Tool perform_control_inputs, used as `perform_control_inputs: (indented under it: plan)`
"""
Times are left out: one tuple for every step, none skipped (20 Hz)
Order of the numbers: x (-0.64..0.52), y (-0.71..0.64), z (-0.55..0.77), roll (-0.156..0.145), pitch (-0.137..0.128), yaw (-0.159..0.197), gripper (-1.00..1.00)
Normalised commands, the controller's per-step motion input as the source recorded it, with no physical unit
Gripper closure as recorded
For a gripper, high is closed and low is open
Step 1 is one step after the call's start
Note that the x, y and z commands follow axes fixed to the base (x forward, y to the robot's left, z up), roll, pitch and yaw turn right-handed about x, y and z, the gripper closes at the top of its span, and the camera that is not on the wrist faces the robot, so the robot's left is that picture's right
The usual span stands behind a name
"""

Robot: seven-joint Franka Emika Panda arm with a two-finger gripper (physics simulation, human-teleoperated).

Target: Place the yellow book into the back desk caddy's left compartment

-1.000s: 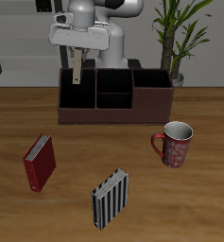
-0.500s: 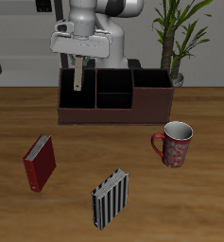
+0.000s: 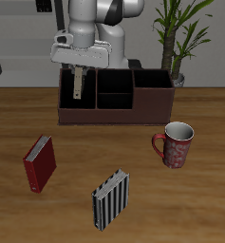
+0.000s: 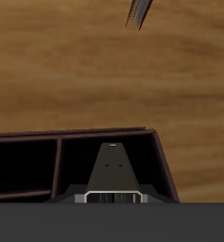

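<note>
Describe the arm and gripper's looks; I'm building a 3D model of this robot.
The arm is glossy white and light grey, made of rounded, bulbous segments with dark bands at the joints. The gripper has a wide, boxy pale-grey body with small dark details along its face. No cables or readable markings show; the fingers are hard to make out.

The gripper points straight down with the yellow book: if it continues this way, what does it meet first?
Probably the black floor of the left compartment in the back desk caddy: the yellow book under the gripper hangs over it; depth remains uncertain.

A home study or office is suggested: a wooden table (image 3: 195,190) is set with a desk caddy (image 3: 114,98), behind which a potted plant (image 3: 178,38) is placed.
</note>
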Motion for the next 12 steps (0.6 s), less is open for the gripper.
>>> perform_control_inputs:
  plan:
    - [0.05,-0.05,-0.16,-0.028,0.028,-0.016,1.00]
    - [0.06,-0.07,-0.19,-0.024,0.012,-0.003,1.00]
    - [0.07,-0.14,-0.26,-0.032,0.052,-0.042,1.00]
    - [0.02,-0.05,-0.23,-0.008,0.021,-0.001,1.00]
    - [0.03,-0.07,-0.24,-0.009,0.052,-0.016,1.00]
    - [0.04,0.02,-0.18,-0.012,0.020,0.005,1.00]
    - [0.03,0.05,-0.16,0.021,-0.002,0.039,1.00]
    - [0.03,-0.04,-0.17,-0.008,0.024,-0.005,1.00]
    - [0.04,0.00,-0.14,-0.001,0.000,0.008,1.00]
    - [0.06,-0.04,-0.21,0.000,0.021,0.000,1.00]
    - [0.04,-0.09,-0.25,-0.026,0.030,-0.010,1.00]
    - [0.00,-0.06,-0.24,-0.006,0.032,-0.006,1.00]
